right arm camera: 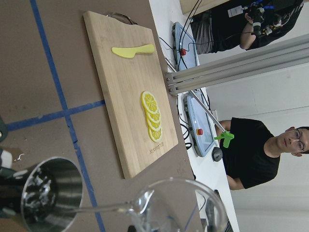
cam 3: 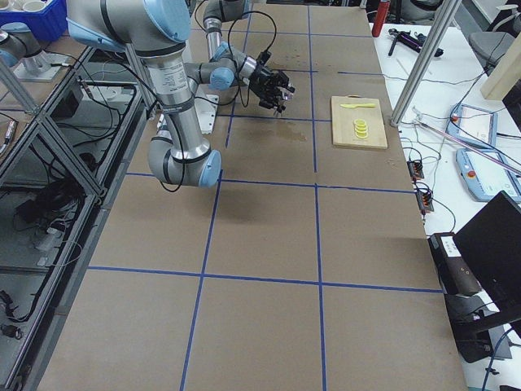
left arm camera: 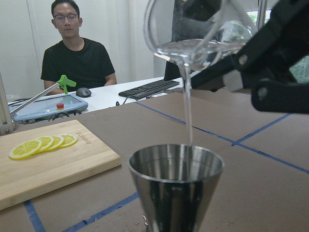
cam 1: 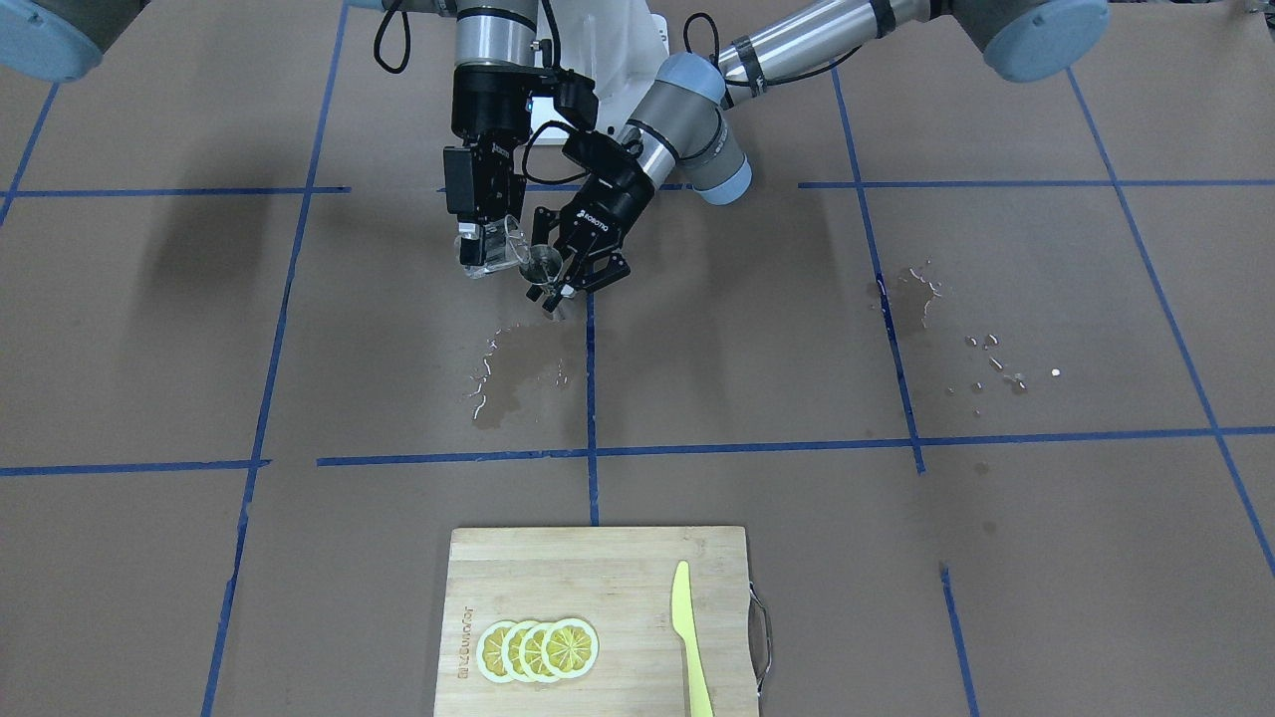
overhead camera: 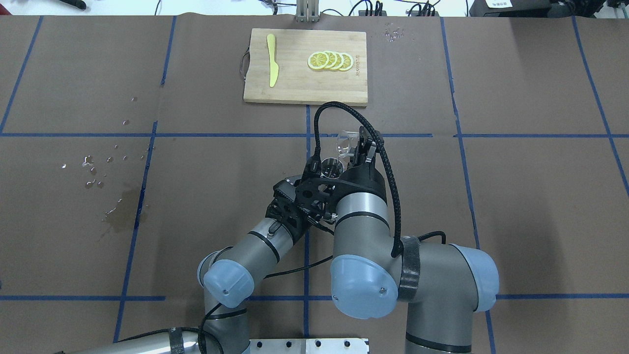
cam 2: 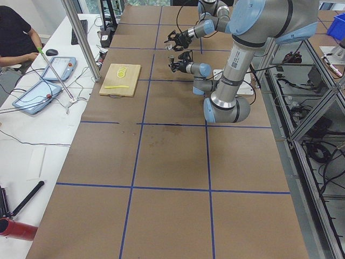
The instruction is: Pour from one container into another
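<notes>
Nearest the front-facing camera lay a wooden cutting board. It bore a row of overlapping lemon slices toward its left and a yellow-green knife toward its right. Beyond the board, on the brown table covering, a wet patch spread just beside a blue tape line.

Above that patch, read from left to right in the same view, the right gripper hung from above. Its jaws were clamped on the glass tumbler, which was tipped over with its mouth toward the jigger. The jigger stood upright and clear of the table, its rim just under the tumbler's lip. The left gripper reached in at a slant from the view's right, and its jaws were closed on the jigger below the rim. Further right, well apart from both arms, a second stain with scattered droplets marked the covering.

From the left wrist, a thin stream of clear liquid fell from the tumbler's lip into the jigger's open upper cone. From the right wrist, the same stream ran across to the jigger's mouth, and the inside of the cone glinted wet.
</notes>
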Action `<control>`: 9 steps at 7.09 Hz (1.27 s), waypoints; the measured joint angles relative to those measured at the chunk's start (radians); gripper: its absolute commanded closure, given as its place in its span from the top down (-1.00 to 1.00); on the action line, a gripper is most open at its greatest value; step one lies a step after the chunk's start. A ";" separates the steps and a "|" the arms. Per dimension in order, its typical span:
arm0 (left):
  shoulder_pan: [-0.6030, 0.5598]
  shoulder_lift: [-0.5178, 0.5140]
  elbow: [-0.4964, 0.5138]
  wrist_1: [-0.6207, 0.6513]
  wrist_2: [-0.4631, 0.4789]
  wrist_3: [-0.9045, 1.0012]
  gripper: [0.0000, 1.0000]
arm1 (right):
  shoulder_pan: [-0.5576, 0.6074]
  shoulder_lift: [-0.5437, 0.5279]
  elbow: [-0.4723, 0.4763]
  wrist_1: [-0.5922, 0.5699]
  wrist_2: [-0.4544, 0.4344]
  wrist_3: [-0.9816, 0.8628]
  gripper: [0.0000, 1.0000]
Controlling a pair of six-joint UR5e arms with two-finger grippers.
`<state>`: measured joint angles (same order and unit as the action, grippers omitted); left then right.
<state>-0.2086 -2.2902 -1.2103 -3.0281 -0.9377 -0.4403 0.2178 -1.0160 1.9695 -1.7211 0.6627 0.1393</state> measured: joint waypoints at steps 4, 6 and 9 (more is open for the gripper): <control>-0.001 0.000 0.000 0.000 0.000 0.000 -1.00 | 0.001 0.014 -0.003 -0.001 0.000 -0.028 -0.81; 0.000 0.001 0.000 0.000 0.000 0.000 -1.00 | 0.001 0.017 -0.003 -0.002 0.000 -0.046 -0.81; 0.000 0.002 -0.003 0.001 0.003 0.002 -1.00 | 0.004 0.025 -0.001 0.004 0.000 -0.053 -0.81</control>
<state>-0.2088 -2.2887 -1.2136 -3.0266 -0.9348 -0.4388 0.2215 -0.9912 1.9680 -1.7175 0.6627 0.0865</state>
